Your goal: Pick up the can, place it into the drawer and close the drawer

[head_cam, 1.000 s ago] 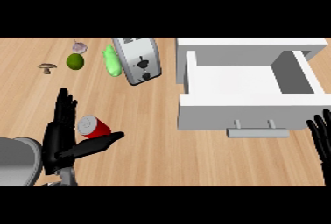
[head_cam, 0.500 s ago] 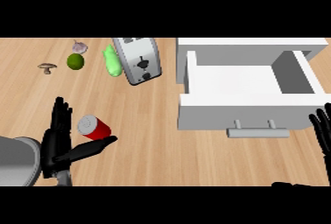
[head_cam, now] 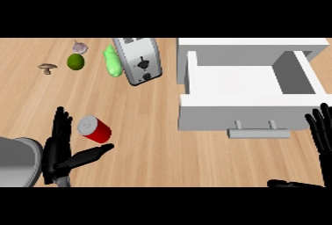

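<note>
Head view. The white drawer (head_cam: pixel 250 88) stands pulled out at the upper right of the wooden worktop (head_cam: pixel 162 145), its inside bare and its grey handle (head_cam: pixel 258 132) facing the lower edge. The red can (head_cam: pixel 95 129) lies tilted on the worktop at lower left, well apart from the drawer. The left hand (head_cam: pixel 59 151) sits just beside the can, fingers (head_cam: pixel 62 127) straight on the can's left and thumb spread beneath it, gripping nothing. The right hand (head_cam: pixel 320 136) rests at the right edge, fingers up and straight, near the drawer's front corner. Along the upper left lie a toaster (head_cam: pixel 137 59), a light-green vegetable (head_cam: pixel 113 62), a lime (head_cam: pixel 76 61), a garlic bulb (head_cam: pixel 79 46) and a mushroom (head_cam: pixel 47 67).
</note>
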`<state>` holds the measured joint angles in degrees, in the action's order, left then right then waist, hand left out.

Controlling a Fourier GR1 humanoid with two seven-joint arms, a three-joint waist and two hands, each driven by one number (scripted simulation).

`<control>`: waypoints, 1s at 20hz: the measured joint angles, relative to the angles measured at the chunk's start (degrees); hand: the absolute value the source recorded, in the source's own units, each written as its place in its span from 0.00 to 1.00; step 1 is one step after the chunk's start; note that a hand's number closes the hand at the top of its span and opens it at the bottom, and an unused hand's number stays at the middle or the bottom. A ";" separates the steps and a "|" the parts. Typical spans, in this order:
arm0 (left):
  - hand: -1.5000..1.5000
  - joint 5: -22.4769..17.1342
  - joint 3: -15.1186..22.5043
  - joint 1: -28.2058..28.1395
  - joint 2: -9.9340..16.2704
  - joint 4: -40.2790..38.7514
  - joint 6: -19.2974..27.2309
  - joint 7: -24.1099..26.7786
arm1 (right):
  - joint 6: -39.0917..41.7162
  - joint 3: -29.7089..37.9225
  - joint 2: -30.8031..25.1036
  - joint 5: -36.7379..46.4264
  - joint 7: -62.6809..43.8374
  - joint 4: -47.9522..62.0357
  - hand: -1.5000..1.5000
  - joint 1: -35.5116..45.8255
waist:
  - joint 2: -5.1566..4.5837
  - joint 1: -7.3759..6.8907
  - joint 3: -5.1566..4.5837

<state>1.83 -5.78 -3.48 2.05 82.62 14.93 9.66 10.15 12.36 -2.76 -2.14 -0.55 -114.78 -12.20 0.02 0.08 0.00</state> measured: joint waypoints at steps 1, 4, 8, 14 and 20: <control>0.00 -0.40 -0.42 0.17 0.01 -1.63 -0.37 1.31 | 0.01 -0.35 0.51 0.34 0.28 -0.69 0.00 -1.03 | -0.01 0.03 -0.01; 0.00 -1.25 -1.25 0.20 0.47 -3.78 -1.31 2.97 | -0.52 -1.36 1.01 0.99 -0.20 -1.97 0.00 -1.92 | 0.00 0.04 -0.01; 0.00 -1.74 -2.07 1.20 0.75 -7.29 -1.77 5.01 | 0.24 0.14 0.48 -0.82 -1.38 -3.76 0.00 -2.03 | 0.01 0.07 -0.01; 0.00 -3.91 -3.99 1.69 1.04 -12.29 -3.11 8.16 | -0.18 -0.82 1.38 0.34 -2.09 -5.01 0.00 -2.60 | 0.00 0.08 0.00; 0.00 -4.94 -5.29 3.94 1.46 -17.93 -3.34 11.37 | 0.58 0.74 0.81 -1.00 -3.25 -5.77 0.00 -1.99 | 0.00 0.08 -0.02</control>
<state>-3.11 -11.08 0.46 3.51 64.69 11.58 21.04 10.73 13.11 -1.95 -3.13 -3.80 -120.55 -14.19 0.01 0.16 -0.02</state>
